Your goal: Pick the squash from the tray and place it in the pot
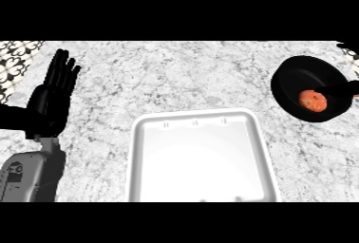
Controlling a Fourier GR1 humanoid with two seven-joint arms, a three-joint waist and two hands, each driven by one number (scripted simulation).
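One hand is plainly on show, and it's the left hand [52, 92], up at the left side of the counter [175, 76] with its fingers straight and pointing to the far edge, holding nothing at all, its grey forearm [28, 175] coming in from the near left corner. Over to the right now, and there's the squash [313, 100], an orange-red lump sitting inside the black pot [298, 76] at the far right of the marbled counter, resting about midway across the pot. A dark shape [342, 88] reaches in from the right edge and ends just beside the squash; whether that is the pot's handle or part of the right hand, I cannot tell, and so the right hand's fingers cannot be judged either. Down in the near middle lies the white tray [140, 156], a broad rounded rectangle with nothing on it, its far rim showing three small notches. Tray and pot sit apart, bare counter between them, and the left hand stands well clear of both. A patterned black-and-white surface [17, 59] peeks in at the far left corner.
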